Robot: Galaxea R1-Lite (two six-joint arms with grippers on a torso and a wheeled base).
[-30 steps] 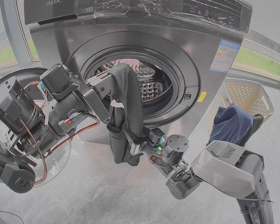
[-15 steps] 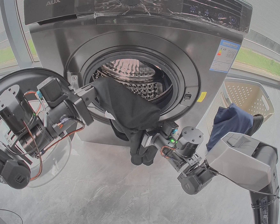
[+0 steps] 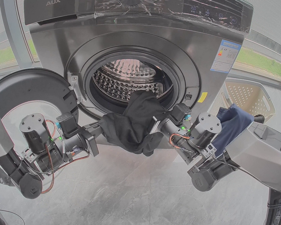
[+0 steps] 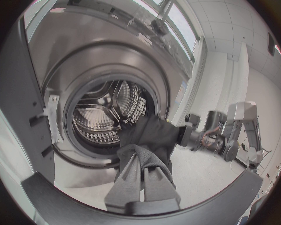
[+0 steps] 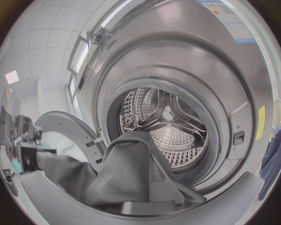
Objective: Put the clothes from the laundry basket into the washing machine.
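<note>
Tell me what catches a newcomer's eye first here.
A black garment hangs stretched between the left gripper and right gripper, just in front of the open washing machine. To the robot's right, a blue garment drapes over the laundry basket.

black cloth garment point(image 3: 136, 125) before mouth of steel washing machine point(image 3: 136, 36), between left claw point(image 3: 100, 128) and right claw point(image 3: 155, 124) | beige plastic laundry basket point(image 3: 248, 95) right of machine
</note>
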